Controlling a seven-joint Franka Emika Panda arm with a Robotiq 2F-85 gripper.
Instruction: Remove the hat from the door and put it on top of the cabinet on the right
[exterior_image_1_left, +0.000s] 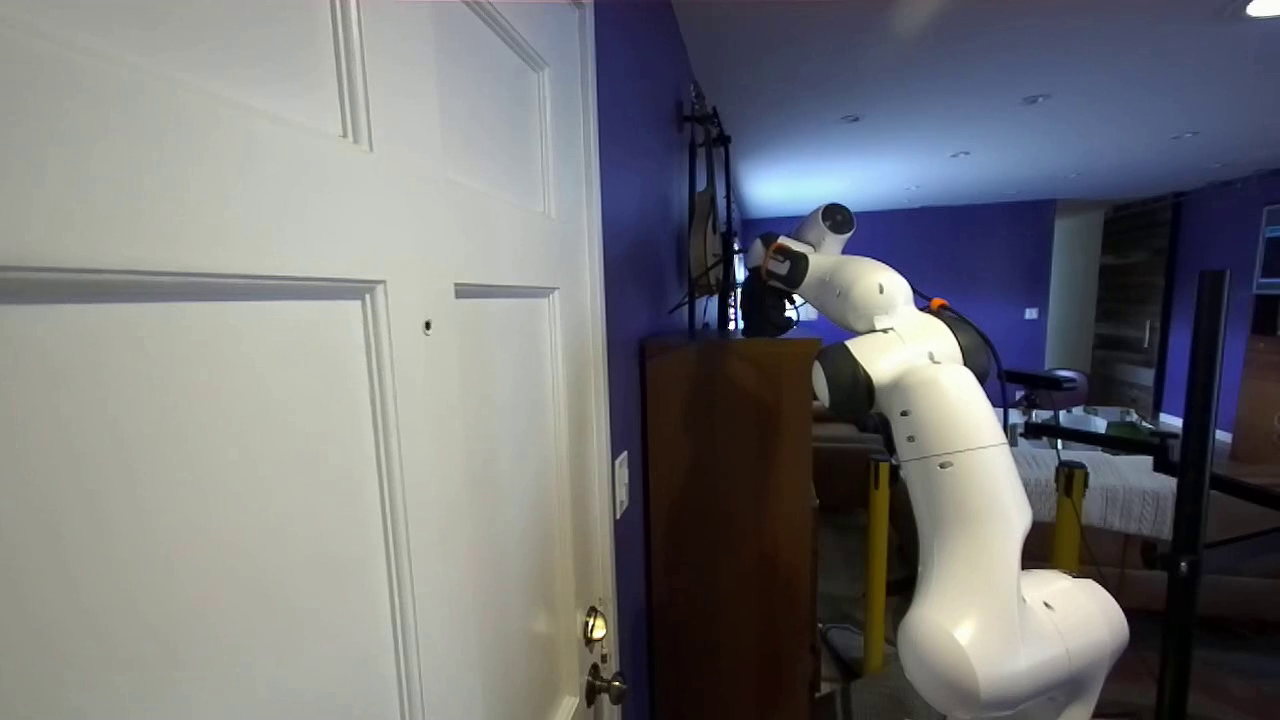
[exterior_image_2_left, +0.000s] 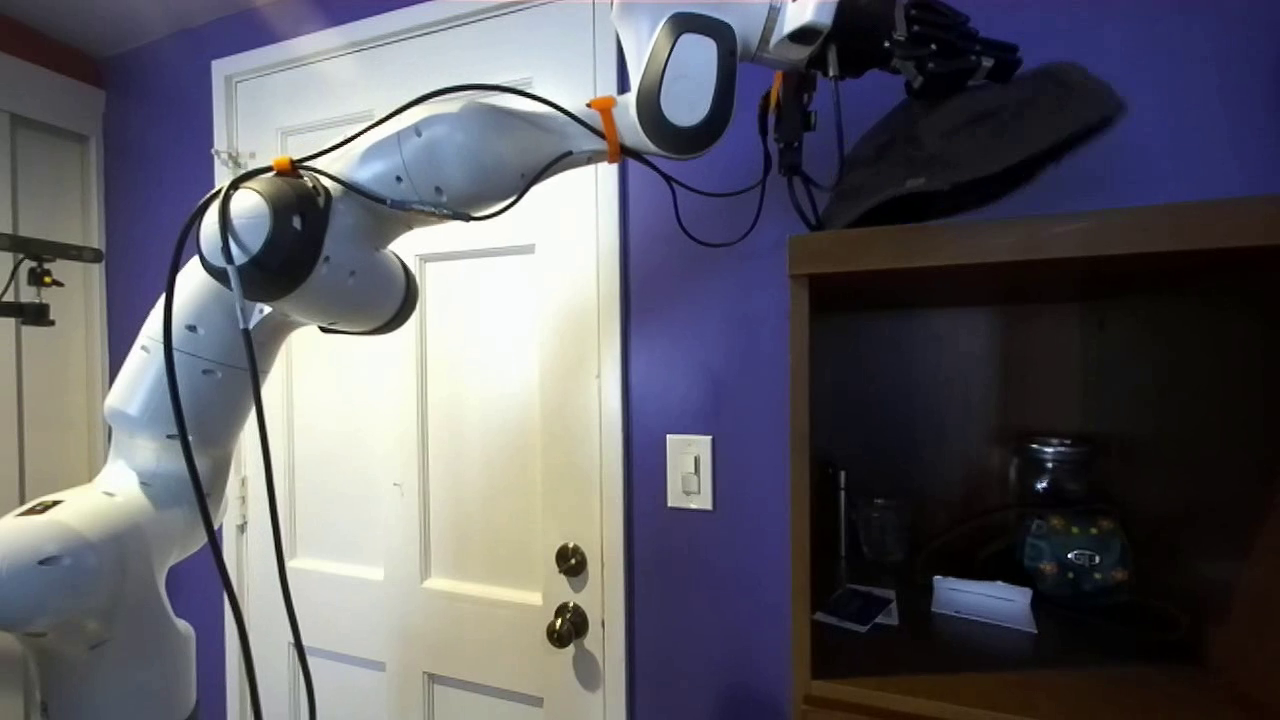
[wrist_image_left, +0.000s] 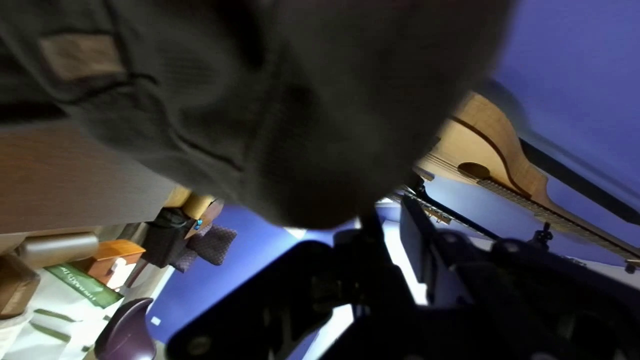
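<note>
1. Closest to the wrist camera is the hat (wrist_image_left: 270, 115). It is soft and dark grey, and it covers most of the top part of the wrist view.
2. In an exterior view the hat is tilted, with one end low and one end high. The low end comes down to the top of the brown cabinet (exterior_image_2_left: 1040, 236), but I can't tell if it rests there.
3. The black claw (wrist_image_left: 389, 211) is right by the hat. Its fingers (wrist_image_left: 417, 242) look a little bit apart, with light showing between them. I can't tell if they pinch the hat.
4. The big white robot arm (exterior_image_1_left: 960, 500) holds the claw up high in both exterior views.
5. Inside the cabinet are a glass jar (exterior_image_2_left: 1056, 485) and a white card (exterior_image_2_left: 985, 603).
6. The white door (exterior_image_1_left: 300, 400) is away from the hat, with purple wall (exterior_image_2_left: 710, 340) between them.
</note>
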